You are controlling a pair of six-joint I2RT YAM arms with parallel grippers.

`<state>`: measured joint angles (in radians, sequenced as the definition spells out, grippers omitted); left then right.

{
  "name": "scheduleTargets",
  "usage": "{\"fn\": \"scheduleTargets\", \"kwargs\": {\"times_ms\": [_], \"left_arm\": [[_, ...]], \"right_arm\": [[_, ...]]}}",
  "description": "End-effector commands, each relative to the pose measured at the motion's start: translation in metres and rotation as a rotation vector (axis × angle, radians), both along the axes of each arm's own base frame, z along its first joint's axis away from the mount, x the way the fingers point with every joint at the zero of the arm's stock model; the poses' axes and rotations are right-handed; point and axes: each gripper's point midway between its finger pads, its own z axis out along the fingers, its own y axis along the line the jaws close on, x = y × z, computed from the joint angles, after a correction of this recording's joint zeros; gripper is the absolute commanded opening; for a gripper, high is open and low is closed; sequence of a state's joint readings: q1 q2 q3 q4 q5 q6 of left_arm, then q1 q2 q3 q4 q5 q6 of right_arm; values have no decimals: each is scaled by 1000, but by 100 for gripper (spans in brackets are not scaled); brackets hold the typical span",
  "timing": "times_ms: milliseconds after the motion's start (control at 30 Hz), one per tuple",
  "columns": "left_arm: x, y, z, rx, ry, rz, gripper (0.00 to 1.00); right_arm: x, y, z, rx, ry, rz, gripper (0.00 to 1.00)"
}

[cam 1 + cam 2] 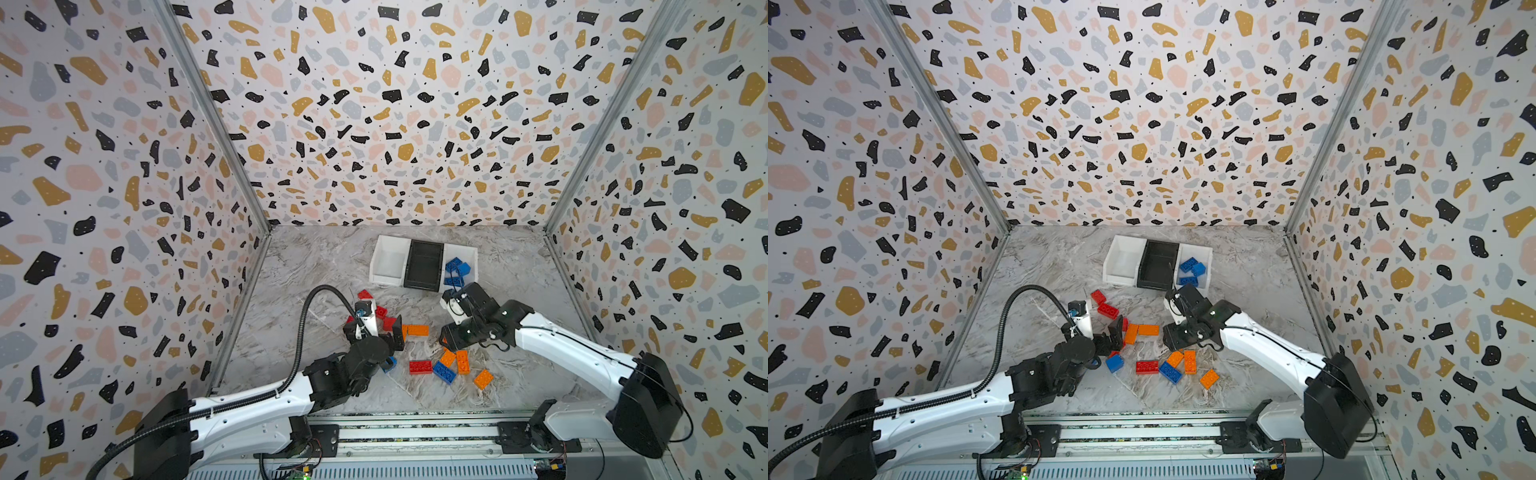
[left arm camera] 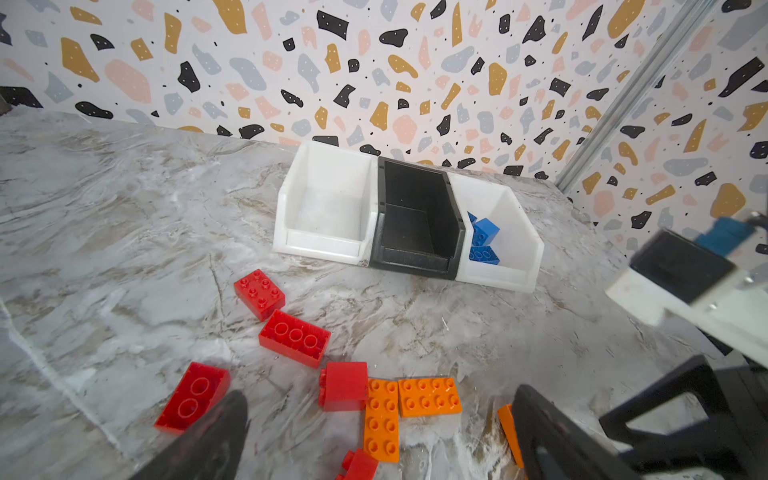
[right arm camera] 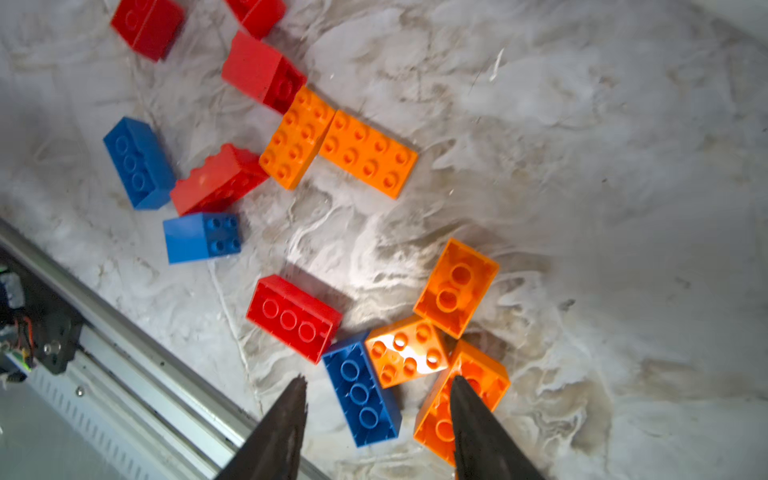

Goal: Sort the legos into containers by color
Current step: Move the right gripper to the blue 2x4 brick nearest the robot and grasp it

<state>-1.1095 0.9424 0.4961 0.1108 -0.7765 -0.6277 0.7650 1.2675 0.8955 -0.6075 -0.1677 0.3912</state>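
Red, orange and blue studded plastic lego bricks [image 1: 419, 367] scattered on a grey marble tabletop [image 1: 324, 266], blue bricks [image 1: 455, 270] inside the right-hand white bin of three joined plastic containers [image 1: 386, 266], left gripper [image 2: 378, 395] spread wide, empty, right gripper [image 3: 378, 380] partly parted, empty, over the loose bricks.

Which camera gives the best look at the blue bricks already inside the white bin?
A top view: it looks down into the right white bin, showing most of the blue bricks. The left wrist view shows a few, part hidden by the black bin. The right wrist view misses them.
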Motion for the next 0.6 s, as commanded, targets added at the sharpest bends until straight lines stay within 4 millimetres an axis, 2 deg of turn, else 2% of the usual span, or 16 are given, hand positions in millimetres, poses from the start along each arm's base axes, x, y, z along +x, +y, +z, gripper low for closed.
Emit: {"fn": "scheduleTargets", "kwargs": {"times_ms": [0,233,567], "left_arm": [[-4,14,5,-44,-21,46,100],[-11,20,3,-60,-22,61,100],[-18,30,-1,-85,-26,85,100]], "right_arm": [[-20,0,-4,23,9,-13,56],[-45,4,-29,-7,45,36,56],[-52,-7,-61,-93,75,32,56]]}}
